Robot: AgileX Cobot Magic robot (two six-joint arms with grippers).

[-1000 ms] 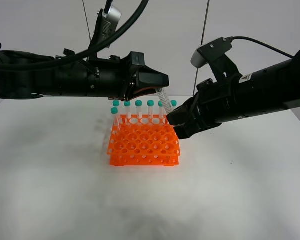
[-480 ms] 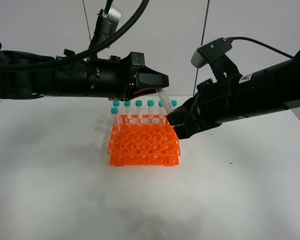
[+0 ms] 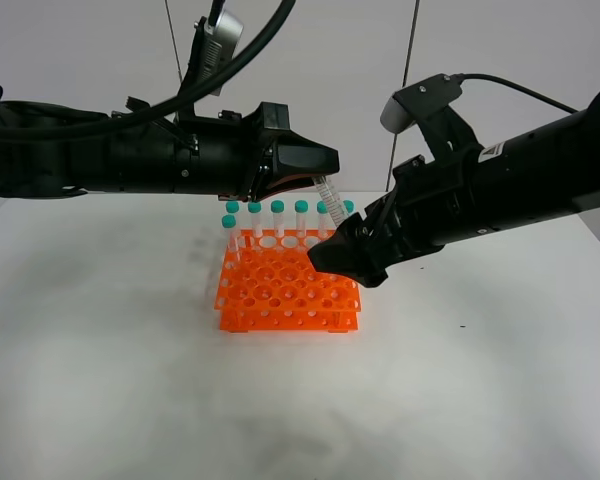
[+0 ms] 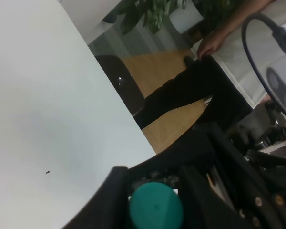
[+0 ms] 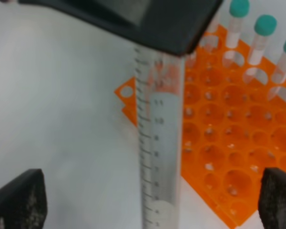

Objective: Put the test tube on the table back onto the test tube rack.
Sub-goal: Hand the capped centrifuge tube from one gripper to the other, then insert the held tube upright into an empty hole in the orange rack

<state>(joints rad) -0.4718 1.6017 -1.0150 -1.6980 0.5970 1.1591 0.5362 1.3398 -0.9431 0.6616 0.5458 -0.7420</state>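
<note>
- The rack [image 3: 288,290] stands on the white table [image 3: 100,380] with bare tabletop on every side of it. The table's far edge runs close behind the rack's back row.
- Standing tubes [image 3: 277,220] fill the rack's back row, and one more sits at the left end of the next row. The holes nearer the front of the rack are open.
- Above the rack's back right corner the two arms crowd together, with little room between them.
- The left arm [image 3: 130,160] reaches in level, high over the back of the rack. The left gripper [image 3: 315,170] is closed on the cap end of the test tube [image 3: 327,195].
- In the left wrist view the teal cap [image 4: 156,207] sits pinched between the dark fingers [image 4: 115,191].
- The right arm [image 3: 500,195] slopes down towards the rack's right side. The right gripper [image 3: 328,256] hangs over the back right holes.
- Its fingers [image 5: 19,198] are spread wide with the tube between them, touching neither.
- The tube hangs in the air above the rack's back right corner, cap up, tilted with its lower end towards the rack's right side.
- It is clear, with printed scale marks along its length. Its tip is hidden behind the right gripper.
</note>
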